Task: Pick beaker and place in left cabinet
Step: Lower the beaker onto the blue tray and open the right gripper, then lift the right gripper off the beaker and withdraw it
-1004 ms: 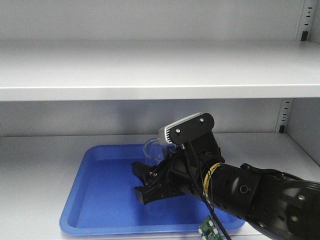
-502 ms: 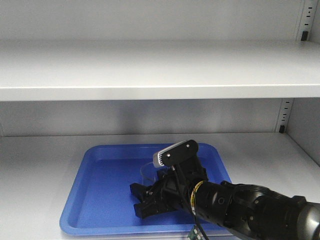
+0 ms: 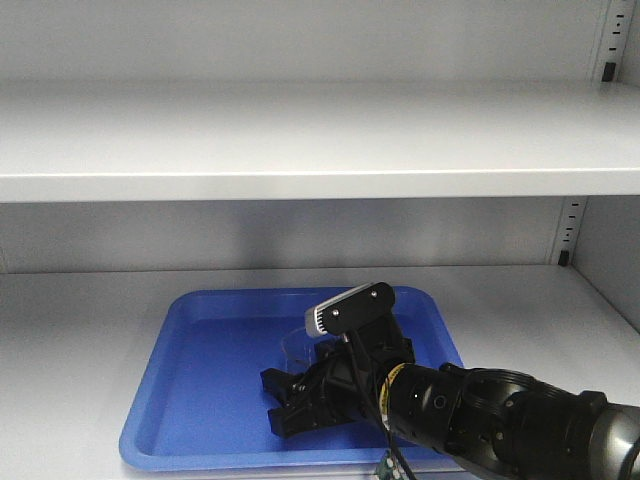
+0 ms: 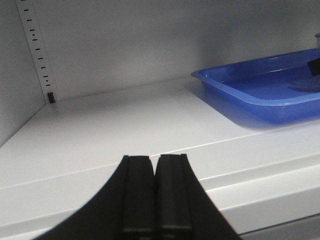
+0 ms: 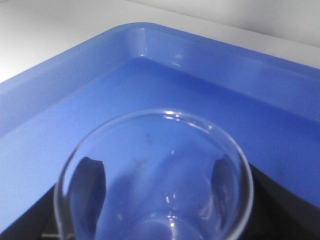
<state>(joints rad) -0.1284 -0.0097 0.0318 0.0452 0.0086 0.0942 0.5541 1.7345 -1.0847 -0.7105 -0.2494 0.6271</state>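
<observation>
The beaker (image 3: 296, 345) is a small clear glass cylinder, upright and low over the blue tray (image 3: 180, 400) on the left cabinet's lower shelf (image 3: 80, 330). My right gripper (image 3: 290, 400) is shut on the beaker, one black finger on each side. In the right wrist view the beaker's round rim (image 5: 155, 120) fills the lower frame, and the fingers (image 5: 90, 180) show through the glass. Whether its base touches the tray (image 5: 60, 100) I cannot tell. My left gripper (image 4: 155, 160) is shut on nothing, over the shelf's front edge, left of the tray (image 4: 250, 95).
A wide grey shelf (image 3: 300, 140) hangs over the tray. Slotted rails run up the back corners (image 3: 570, 230) (image 4: 37, 55). The tray has a raised rim all round. Bare shelf (image 4: 125, 125) lies left of the tray.
Over the last second my right gripper came down and toward the tray's front with the beaker. In the last half second it hardly moved.
</observation>
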